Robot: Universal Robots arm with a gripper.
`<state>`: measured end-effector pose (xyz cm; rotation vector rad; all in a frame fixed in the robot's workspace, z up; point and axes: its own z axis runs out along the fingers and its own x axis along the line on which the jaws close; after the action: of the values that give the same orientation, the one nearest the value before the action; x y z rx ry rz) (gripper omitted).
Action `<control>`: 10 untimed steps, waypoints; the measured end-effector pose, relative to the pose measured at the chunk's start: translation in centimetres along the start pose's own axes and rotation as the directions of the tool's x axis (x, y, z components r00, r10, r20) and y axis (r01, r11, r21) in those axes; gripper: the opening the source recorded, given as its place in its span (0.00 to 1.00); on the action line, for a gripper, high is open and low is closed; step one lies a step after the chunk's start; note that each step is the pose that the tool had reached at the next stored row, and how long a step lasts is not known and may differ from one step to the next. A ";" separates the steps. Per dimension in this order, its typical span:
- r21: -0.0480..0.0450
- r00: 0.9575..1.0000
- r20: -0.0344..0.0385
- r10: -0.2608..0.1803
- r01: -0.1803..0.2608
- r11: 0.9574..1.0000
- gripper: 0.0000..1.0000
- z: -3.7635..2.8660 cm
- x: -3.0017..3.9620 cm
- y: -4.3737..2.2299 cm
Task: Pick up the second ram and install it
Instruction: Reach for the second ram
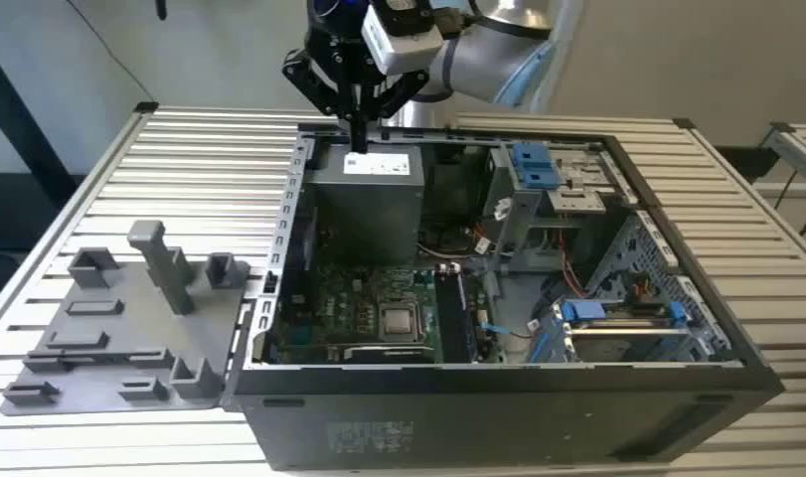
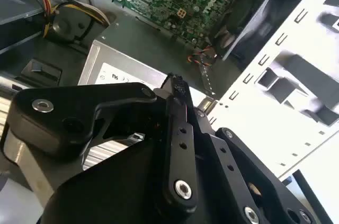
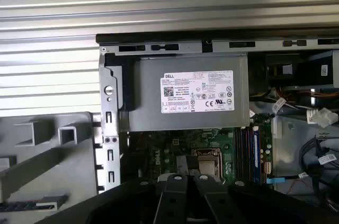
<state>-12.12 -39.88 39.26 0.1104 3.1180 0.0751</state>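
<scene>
Item: one robot arm, open computer case, parts tray, on a slatted metal table [image 1: 204, 149]

- Gripper [image 1: 359, 139]: upper centre of the exterior view, hanging above the back edge of the case. In the second wrist view the gripper [image 2: 176, 83] had its two black fingers pressed together with nothing seen between them. They were likewise closed and empty in the first wrist view [image 3: 185, 179].
- Computer case [image 1: 509, 397]: black, side panel off, filling the centre and the exterior view's right.
- Power supply [image 1: 363, 199]: grey box with a white label, at the back of the case, directly below the gripper, apart from it.
- Motherboard [image 1: 363, 308]: green, nearer the front, with the square processor socket [image 1: 400, 320] in its middle.
- Memory slots [image 1: 456, 318]: long dark strip just beside the socket, toward the exterior view's right. What sat in them could not be told.
- Tray [image 1: 58, 397]: grey plastic, at the exterior view's left, just beside the case, with a tall post [image 1: 164, 263].
- Second ram [image 1: 91, 355]: taken to be the thin dark strip lying in a slot of the tray, lower left of the exterior view, well apart from the gripper. The same strip [image 3: 34, 202] showed in the first wrist view, though not clearly enough to be sure what it was
</scene>
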 end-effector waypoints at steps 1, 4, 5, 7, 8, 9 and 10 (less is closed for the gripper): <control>0.000 1.000 0.000 0.000 0.000 1.000 0.11 0.00 0.00 0.00; 0.000 1.000 0.000 0.000 0.000 1.000 0.11 0.00 0.00 0.00; 0.000 1.000 0.000 0.000 0.000 1.000 0.11 0.00 0.00 0.00; 0.000 1.000 0.000 0.000 0.000 1.000 0.11 0.00 -0.01 0.00; 0.000 1.000 0.000 0.000 0.000 1.000 0.11 0.00 -0.01 0.00; 0.000 1.000 0.000 0.000 0.000 1.000 0.11 0.00 -0.01 0.00; 0.000 1.000 0.000 0.000 0.000 1.000 0.11 0.00 -0.01 0.00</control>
<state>-12.11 -39.88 39.26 0.1105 3.1178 0.0750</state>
